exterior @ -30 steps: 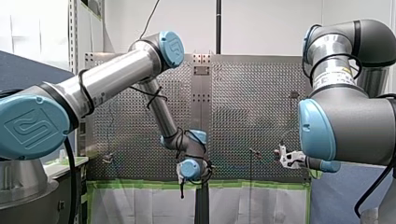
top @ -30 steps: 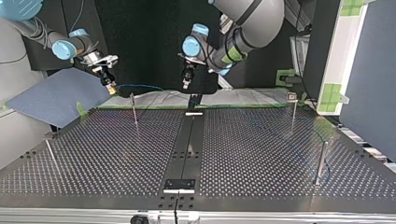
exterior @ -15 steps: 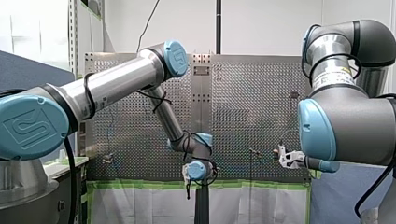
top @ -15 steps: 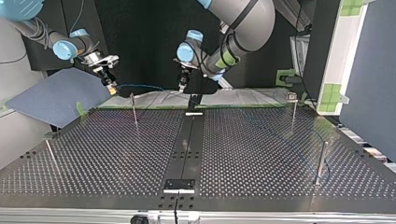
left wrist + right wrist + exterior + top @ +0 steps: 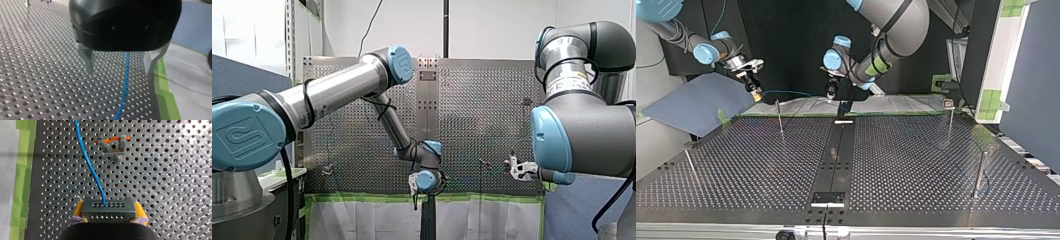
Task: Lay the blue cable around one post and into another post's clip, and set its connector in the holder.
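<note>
Perforated table [image 5: 886, 165], top view left to right. First my right gripper [image 5: 755, 94] clamps the connector [image 5: 108, 210] between yellow pads [image 5: 78, 210], blue cable [image 5: 87, 162] trailing past a clip post [image 5: 112, 145]; then my left gripper [image 5: 119, 69] hangs wide open, cable running below between its fingers [image 5: 88, 58].

No words or numbers can be read; a raised logo emblem stands on the big blue cap [image 5: 244, 135] of my left arm [image 5: 337, 90] and on its elbow cap [image 5: 400, 59], its letters not legible; a white label [image 5: 571, 82] on my right arm [image 5: 597, 135] carries print too small to read.
</note>
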`<state>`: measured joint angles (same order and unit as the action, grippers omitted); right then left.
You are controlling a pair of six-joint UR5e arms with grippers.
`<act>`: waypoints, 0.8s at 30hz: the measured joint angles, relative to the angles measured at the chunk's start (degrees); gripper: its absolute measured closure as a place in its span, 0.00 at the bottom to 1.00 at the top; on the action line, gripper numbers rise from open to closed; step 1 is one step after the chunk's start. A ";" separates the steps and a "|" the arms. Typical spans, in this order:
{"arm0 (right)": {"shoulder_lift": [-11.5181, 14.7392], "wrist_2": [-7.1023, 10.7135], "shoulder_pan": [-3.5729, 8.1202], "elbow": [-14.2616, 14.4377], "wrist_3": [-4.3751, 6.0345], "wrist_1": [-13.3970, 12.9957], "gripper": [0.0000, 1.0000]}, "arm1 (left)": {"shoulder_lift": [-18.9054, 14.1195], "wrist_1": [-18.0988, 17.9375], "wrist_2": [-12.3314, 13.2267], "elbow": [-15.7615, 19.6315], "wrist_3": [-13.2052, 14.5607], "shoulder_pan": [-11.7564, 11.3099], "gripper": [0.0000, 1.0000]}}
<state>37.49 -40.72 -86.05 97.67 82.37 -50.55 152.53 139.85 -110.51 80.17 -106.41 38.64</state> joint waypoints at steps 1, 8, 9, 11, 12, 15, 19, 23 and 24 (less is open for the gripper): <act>0.00 -0.01 -0.01 0.01 0.00 0.00 1.00 | 0.41 0.07 0.03 -0.09 0.02 0.00 0.00; 0.01 -0.11 -0.04 0.00 -0.01 0.00 1.00 | 2.51 0.07 0.09 -1.21 -0.07 0.13 0.00; 0.01 -0.12 -0.04 0.00 0.00 0.01 1.00 | 2.59 0.12 0.09 -1.51 -0.08 0.15 0.00; 0.01 -0.14 -0.06 0.00 0.00 0.00 1.00 | 2.70 0.49 0.08 -2.30 -0.10 0.16 0.00; 0.01 -0.14 -0.06 0.00 0.00 0.00 1.00 | 2.71 0.70 0.06 -2.67 -0.10 0.15 0.00; 0.01 -0.23 -0.05 0.00 0.00 0.00 1.00 | 2.71 1.17 0.03 -3.64 -0.11 0.04 0.00; 0.01 -0.30 -0.05 0.00 0.00 0.00 1.00 | 2.75 1.37 0.00 -4.16 -0.11 -0.26 0.00; 0.01 -0.33 -0.04 0.01 0.00 0.04 1.00 | 2.78 1.36 -0.01 -4.23 -0.11 -0.59 0.00; 0.01 -0.33 -0.05 0.01 0.00 0.05 1.00 | 2.78 1.34 -0.03 -4.23 -0.11 -0.68 0.00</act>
<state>37.50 -41.06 -86.10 97.69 82.37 -50.49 155.31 141.18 -110.54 75.94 -106.52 37.96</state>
